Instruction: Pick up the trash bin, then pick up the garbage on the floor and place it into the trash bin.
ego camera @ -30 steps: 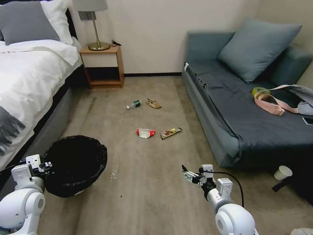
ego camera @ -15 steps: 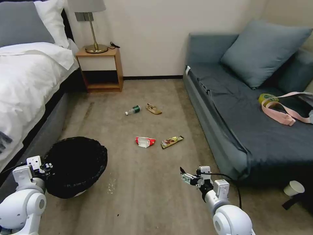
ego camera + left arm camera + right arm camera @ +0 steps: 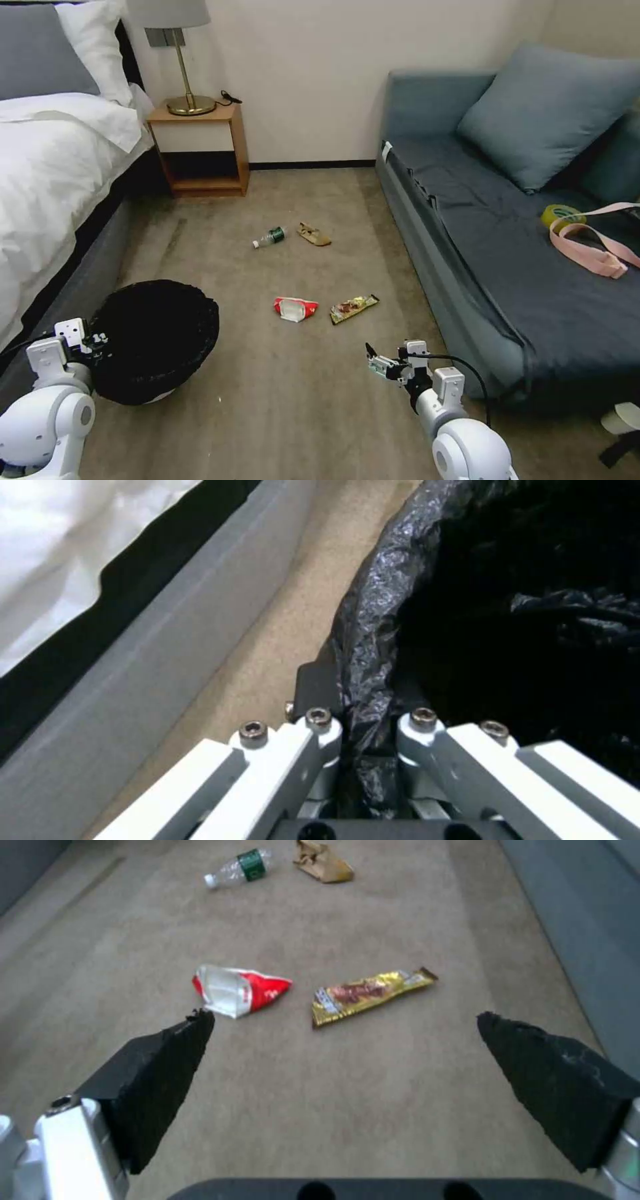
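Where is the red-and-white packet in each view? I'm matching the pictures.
Head view: red-and-white packet on the floor, left of the gold wrapper.
Right wrist view: red-and-white packet just beyond the right gripper, beside the same gold wrapper, the shared landmark.
Left wrist view: faces the trash bin instead.

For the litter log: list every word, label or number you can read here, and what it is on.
No text can be read.
Clear bottle: green label, print too blurred.
Gold-brown snack wrapper: printing blurred.
Red-and-white packet: no legible lettering.
Tan wrapper: none seen.
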Motion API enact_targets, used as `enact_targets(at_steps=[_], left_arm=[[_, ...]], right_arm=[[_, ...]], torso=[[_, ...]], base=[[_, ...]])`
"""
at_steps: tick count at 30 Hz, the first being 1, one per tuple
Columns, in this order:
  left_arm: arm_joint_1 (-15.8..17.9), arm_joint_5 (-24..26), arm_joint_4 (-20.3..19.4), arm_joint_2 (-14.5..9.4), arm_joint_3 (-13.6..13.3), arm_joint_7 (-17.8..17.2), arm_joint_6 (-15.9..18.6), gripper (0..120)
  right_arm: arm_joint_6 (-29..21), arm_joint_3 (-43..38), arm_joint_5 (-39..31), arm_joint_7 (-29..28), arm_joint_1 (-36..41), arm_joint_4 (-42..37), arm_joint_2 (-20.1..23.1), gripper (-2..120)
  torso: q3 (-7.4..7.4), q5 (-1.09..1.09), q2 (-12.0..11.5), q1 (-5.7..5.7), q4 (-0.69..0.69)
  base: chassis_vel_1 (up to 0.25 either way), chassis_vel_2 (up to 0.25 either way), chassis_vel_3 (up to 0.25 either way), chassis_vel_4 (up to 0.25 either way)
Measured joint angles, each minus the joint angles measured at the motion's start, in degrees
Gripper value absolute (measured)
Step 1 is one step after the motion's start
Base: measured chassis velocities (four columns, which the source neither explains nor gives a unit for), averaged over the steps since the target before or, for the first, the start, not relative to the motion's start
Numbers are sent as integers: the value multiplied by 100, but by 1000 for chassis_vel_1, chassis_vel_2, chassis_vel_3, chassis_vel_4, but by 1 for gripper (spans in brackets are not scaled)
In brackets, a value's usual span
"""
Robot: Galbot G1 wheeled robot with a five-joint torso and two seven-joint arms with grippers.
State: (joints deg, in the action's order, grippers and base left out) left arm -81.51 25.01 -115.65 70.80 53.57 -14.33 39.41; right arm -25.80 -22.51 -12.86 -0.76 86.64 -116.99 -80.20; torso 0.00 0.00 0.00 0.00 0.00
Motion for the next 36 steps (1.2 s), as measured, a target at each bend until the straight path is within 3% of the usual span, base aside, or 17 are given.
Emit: enact_targets(at_steps=[36], left_arm=[[-15,14,58,4,61,15,-51,4]], right_arm=[[94,258,190,13,-24,255,-27,100]], torso=[[0,1,0,0,0]], base=[[-149,147,151,-146]])
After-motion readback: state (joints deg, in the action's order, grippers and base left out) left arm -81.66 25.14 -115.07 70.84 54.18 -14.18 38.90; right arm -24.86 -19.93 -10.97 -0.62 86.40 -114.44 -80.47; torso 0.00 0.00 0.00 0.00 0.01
